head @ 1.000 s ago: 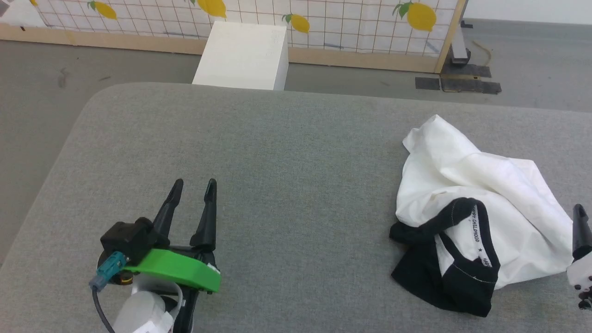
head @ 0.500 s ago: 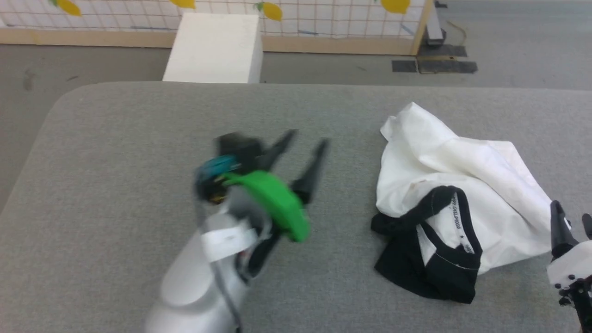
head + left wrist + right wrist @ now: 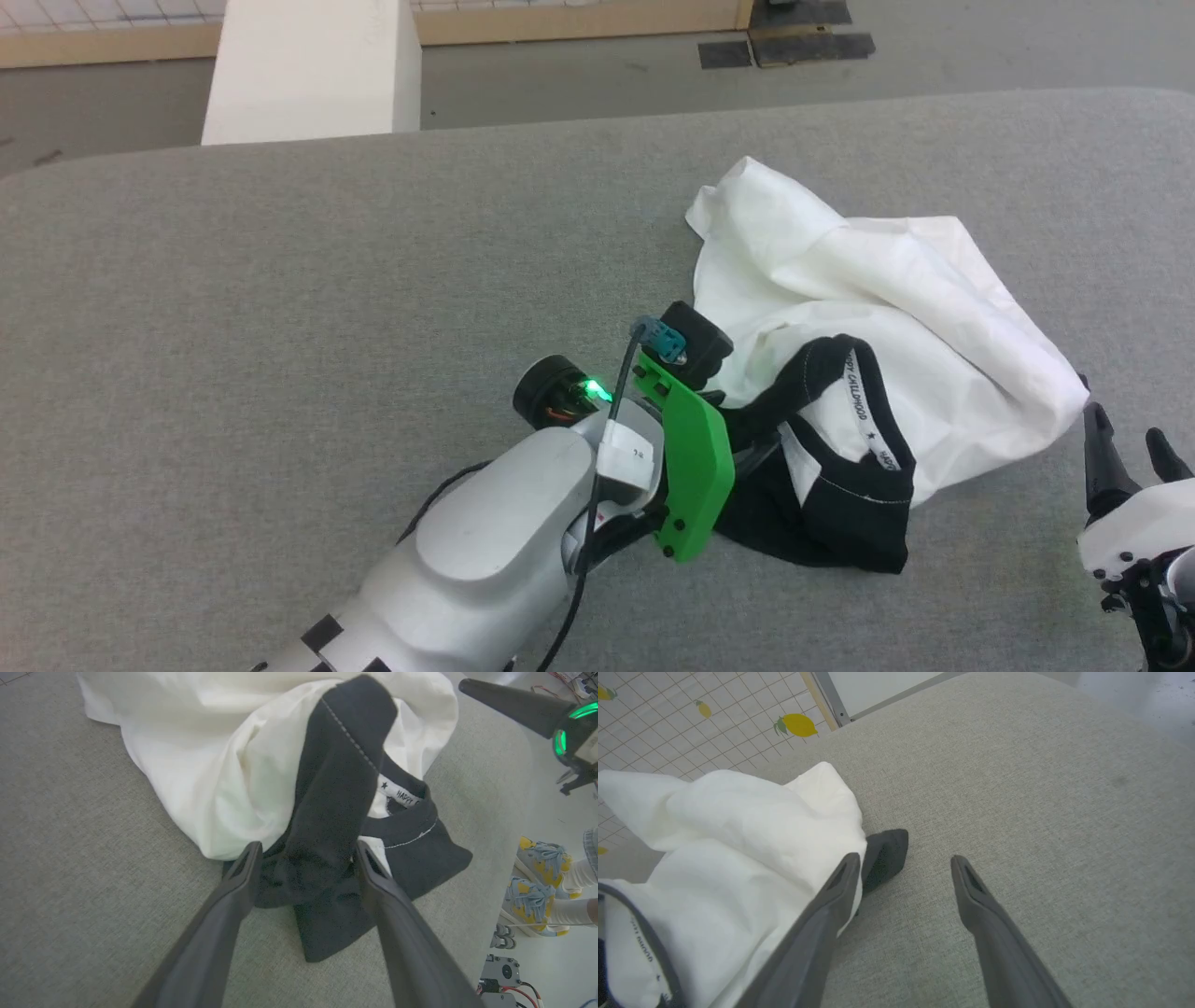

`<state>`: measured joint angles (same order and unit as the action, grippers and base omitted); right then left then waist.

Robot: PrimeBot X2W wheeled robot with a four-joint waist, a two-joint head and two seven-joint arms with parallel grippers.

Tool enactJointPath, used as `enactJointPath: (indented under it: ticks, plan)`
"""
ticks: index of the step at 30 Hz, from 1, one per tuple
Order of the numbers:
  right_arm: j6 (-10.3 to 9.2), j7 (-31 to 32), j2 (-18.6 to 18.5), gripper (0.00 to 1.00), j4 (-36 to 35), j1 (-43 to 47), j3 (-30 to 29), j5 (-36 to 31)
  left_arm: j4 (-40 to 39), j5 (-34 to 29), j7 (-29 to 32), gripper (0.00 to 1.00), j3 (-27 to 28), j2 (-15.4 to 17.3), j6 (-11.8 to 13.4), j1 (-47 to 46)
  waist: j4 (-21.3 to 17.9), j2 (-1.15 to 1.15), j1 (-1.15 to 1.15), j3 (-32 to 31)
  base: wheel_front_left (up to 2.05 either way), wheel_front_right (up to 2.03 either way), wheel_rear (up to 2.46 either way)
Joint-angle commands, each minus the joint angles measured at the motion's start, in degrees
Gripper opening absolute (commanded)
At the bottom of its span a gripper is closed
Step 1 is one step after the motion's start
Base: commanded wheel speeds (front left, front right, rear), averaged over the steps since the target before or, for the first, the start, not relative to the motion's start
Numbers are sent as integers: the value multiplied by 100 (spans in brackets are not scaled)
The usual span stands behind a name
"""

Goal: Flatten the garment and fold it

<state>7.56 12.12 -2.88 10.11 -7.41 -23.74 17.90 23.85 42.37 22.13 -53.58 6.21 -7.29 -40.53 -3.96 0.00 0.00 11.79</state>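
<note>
here, left claw gapes astride a black fold of the garment (right claw apart too).

Bright, even light; soft shadow hugs the shirt edge beside the fingers (wrist views bulge toward their edges); head view sharp.

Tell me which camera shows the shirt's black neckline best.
The head view: the neckline shows as a nearly whole loop with its lettered inner tape. The left wrist view shows a closer stretch, partly behind a black fold. The right wrist view catches a sliver at its lower left.
</note>
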Motion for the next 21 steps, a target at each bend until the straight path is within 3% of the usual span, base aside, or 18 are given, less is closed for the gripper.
enactJointPath:
  ticks: [1,3,4,5,6,10,14,17,21]
  plan:
    - [-8,-39,0,100,3,-66,-3,15,86,-42,-62,100,-24,41,-19,-109,-73,0,0,105,0,0,0]
    - [-8,-49,0,100,7,-61,-11,12,206,-50,-147,95,-39,16,-19,-134,-52,0,0,123,0,0,0]
    - [-8,-46,0,100,10,-64,-4,4,258,-46,-193,32,-58,-2,-19,-153,-34,0,0,129,0,0,0]
    - [-8,-46,0,100,12,-70,3,-8,291,-22,-229,5,-68,-20,-19,-161,-18,0,0,134,0,0,0]
    - [-8,-48,0,100,14,-86,15,-15,317,27,-274,0,-81,-40,-19,-172,0,0,0,136,0,0,0]
    - [-8,-35,0,100,38,-110,66,-40,292,260,-424,0,-148,-69,-19,-251,116,0,0,98,0,0,0]
    - [-8,-20,0,100,69,-104,84,-80,179,475,-809,0,126,95,-17,-354,294,0,0,-20,0,0,0]
    - [-8,1,0,100,76,-60,41,-122,85,522,-1230,0,557,375,162,-418,506,0,0,-186,0,0,0]
    - [-8,74,1,100,53,19,9,-198,-102,594,-1708,0,1193,861,634,-332,794,0,0,-394,0,0,0]
